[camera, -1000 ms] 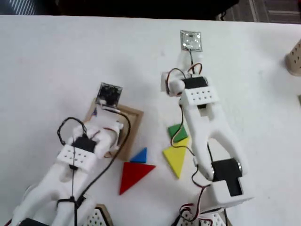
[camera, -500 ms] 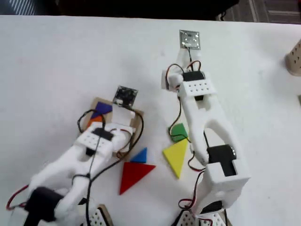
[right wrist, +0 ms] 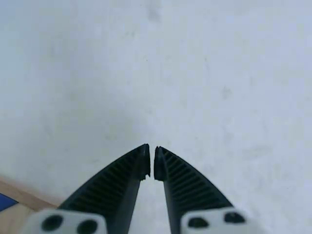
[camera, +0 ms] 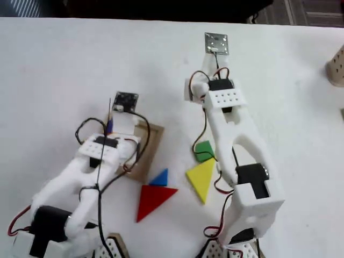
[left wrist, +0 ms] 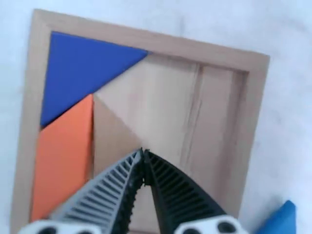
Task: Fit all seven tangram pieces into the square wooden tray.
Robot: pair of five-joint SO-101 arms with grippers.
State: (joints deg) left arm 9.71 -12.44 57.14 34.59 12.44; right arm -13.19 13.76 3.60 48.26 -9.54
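Observation:
The square wooden tray [left wrist: 253, 97] holds a blue triangle [left wrist: 83, 68] in one corner and an orange piece [left wrist: 61, 161] against it. My left gripper [left wrist: 143, 158] is shut and empty above the bare tray floor. From above, the left arm [camera: 102, 153] covers most of the tray [camera: 152, 141]. On the table lie a small blue triangle [camera: 159, 177], a red triangle [camera: 153, 198], a yellow triangle [camera: 203, 178] and a green piece [camera: 203, 150]. My right gripper [right wrist: 151, 157] is shut over bare white table, away from the pieces. The right arm [camera: 228, 107] stretches toward the far side.
A wooden corner [right wrist: 17, 197] with a sliver of blue shows beside the right gripper. A pegged wooden block [camera: 336, 67] stands at the right edge. Perforated arm bases [camera: 110, 247] sit at the near edge. The small blue triangle [left wrist: 285, 219] lies just outside the tray.
The left arm swung right over the tray, then back left, now hiding the blue and orange pieces from above. The right arm's elbow shifted slightly; the loose pieces stayed put.

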